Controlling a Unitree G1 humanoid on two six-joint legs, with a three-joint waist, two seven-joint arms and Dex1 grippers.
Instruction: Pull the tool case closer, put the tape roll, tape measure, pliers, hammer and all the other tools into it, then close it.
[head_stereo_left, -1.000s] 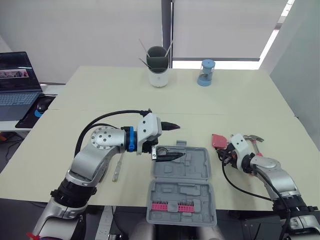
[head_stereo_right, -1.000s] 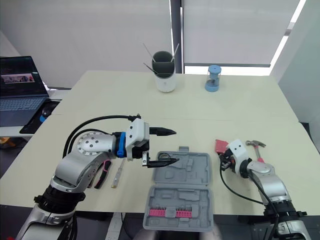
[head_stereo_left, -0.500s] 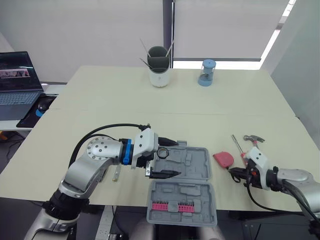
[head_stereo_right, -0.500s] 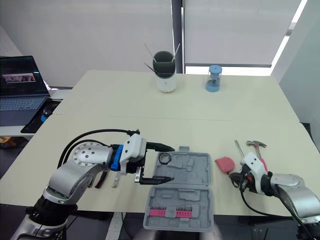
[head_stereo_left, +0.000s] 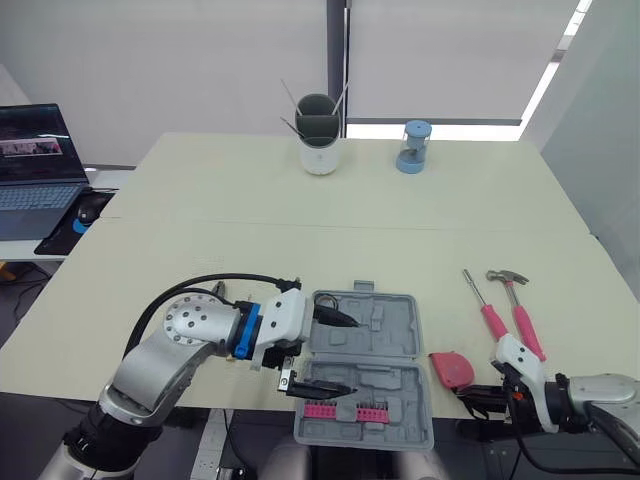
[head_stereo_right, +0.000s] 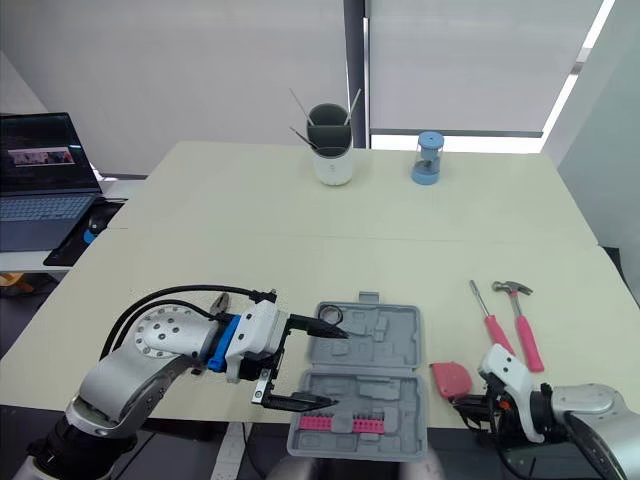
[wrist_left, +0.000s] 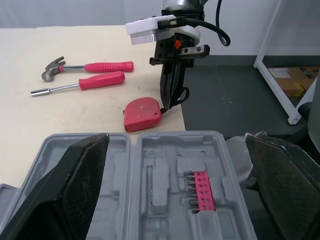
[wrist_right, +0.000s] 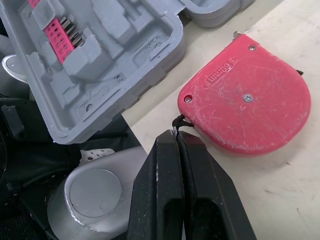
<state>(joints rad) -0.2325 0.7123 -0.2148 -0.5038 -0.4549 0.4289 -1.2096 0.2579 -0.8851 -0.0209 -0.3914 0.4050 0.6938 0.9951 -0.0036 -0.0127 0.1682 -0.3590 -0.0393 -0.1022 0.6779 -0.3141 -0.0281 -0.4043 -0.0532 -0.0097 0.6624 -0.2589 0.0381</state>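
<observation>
**Tool case.** The grey tool case (head_stereo_left: 365, 345) lies fully open near the front edge of the table (head_stereo_left: 300, 220). Its 2 halves lie flat. The hinge line runs left to right, so the opened case has its long axis pointing from far to near. The carry handle is on the far edge. The near half overhangs the table edge and holds a row of pink bits (head_stereo_left: 345, 410). Both halves show moulded grey recesses.

**Left gripper.** The left gripper (head_stereo_left: 350, 356) is spread wide. Its 2 fingers point to the right over the left part of the case, 1 above the far half and 1 above the near half. It holds nothing.

**Tape measure.** The tape measure (wrist_right: 250, 107) is a flat, scuffed red housing with 1 straight edge and 1 rounded side. It lies flat on the table just right of the case, near the front edge.

**Right gripper.** The right gripper (wrist_right: 176, 142) has its fingers pressed together. The tape measure's black loop is pinched at their tips.

**Remaining tools.** The hammer (head_stereo_left: 522, 320) and a pink-handled driver (head_stereo_left: 488, 315) lie side by side farther right. Their heads point away and slightly left. Their pink handles lie toward the near edge.
</observation>
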